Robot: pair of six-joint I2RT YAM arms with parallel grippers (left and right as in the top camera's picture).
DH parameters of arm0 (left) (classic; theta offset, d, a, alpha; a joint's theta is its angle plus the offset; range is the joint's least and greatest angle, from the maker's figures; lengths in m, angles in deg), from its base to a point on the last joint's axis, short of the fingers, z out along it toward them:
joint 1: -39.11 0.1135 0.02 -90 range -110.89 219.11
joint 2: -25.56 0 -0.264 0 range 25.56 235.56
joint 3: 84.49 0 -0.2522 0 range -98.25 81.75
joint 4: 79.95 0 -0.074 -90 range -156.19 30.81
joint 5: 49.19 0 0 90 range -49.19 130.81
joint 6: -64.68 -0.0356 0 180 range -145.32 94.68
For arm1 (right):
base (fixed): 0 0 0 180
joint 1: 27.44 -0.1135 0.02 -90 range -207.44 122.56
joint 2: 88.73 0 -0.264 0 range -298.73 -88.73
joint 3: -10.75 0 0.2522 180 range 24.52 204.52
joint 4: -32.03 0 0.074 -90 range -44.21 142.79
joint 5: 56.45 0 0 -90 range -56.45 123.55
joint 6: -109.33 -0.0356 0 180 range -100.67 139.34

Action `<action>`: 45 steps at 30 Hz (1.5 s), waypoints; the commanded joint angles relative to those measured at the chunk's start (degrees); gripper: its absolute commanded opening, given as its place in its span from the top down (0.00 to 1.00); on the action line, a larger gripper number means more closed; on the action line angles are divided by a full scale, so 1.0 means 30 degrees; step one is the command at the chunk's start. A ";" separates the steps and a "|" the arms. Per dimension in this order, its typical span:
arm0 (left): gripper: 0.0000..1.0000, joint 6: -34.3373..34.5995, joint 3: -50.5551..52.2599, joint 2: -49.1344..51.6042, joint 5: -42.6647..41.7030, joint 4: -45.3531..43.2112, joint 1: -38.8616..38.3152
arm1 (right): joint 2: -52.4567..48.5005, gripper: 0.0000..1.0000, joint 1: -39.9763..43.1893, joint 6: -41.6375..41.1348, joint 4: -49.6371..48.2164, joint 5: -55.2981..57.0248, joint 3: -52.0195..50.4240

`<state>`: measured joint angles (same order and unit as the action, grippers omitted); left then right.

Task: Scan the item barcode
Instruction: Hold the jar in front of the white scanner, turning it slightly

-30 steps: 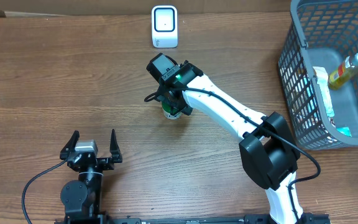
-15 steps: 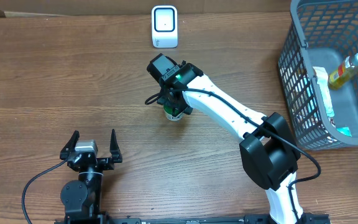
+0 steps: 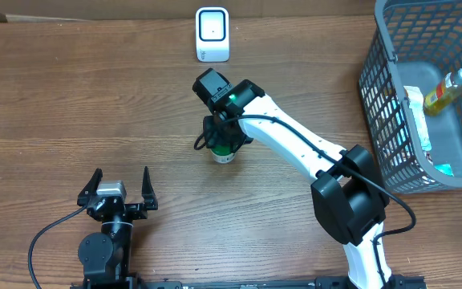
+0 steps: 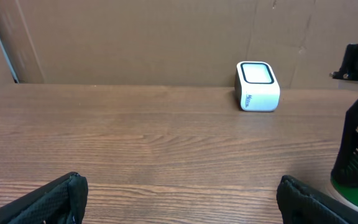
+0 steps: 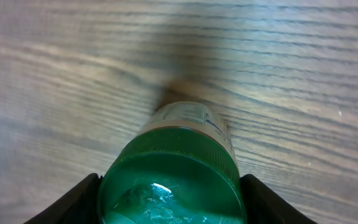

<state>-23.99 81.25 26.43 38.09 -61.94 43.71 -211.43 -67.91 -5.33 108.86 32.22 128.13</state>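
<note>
Green-topped bottle (image 3: pixel 224 151) sits near the middle of the desk (image 3: pixel 70 104), clasped at its cap by the right pincer (image 3: pixel 223 143), whose fingers (image 5: pixel 82 199) press in from both sides about half closed. Whether its base rests on the wood or hangs just clear, I cannot tell.

Risks, as I judge them: the hold is on a smooth round cap, so the bottle could slip or twist between the fingers when carried or tilted. The label (image 5: pixel 185 115) shows only a sliver in the wrist view, so the barcode may end up facing away from the reader, or be covered by a finger, and no scan would register.

White scanner (image 3: pixel 212 34) stands at 12 o'clock from the bottle, well apart, with bare wood between and nothing blocking the way. A grey basket (image 3: pixel 379 88) at 2 o'clock holds a yellow bottle (image 3: pixel 446 88) and other goods, clear of the route. The left pincer (image 3: pixel 120 177) waits at 7 o'clock, spread wide and holding nothing
</note>
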 commanded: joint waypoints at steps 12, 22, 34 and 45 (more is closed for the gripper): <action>0.01 -0.0015 0.0073 -0.0182 0.0087 0.0015 0.0102 | -0.0080 0.38 -0.0117 0.2237 -0.0058 -0.1596 -0.0219; 0.01 -0.0015 0.0073 -0.0182 0.0087 0.0015 0.0102 | -0.0080 0.13 -0.0117 0.0743 -0.0189 -0.1588 -0.0219; 0.00 -0.0015 0.0073 -0.0182 0.0087 0.0015 0.0102 | -0.0080 0.33 -0.0153 -0.2208 0.0087 -0.1042 -0.0219; 0.00 -0.0022 0.0073 -0.0182 0.0095 0.0015 0.0102 | -0.0080 0.37 -0.0153 -0.1719 0.0007 0.0277 -0.0219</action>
<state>-23.99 81.25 26.43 38.09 -61.94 43.71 -211.43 -68.41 -11.08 109.21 30.04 127.89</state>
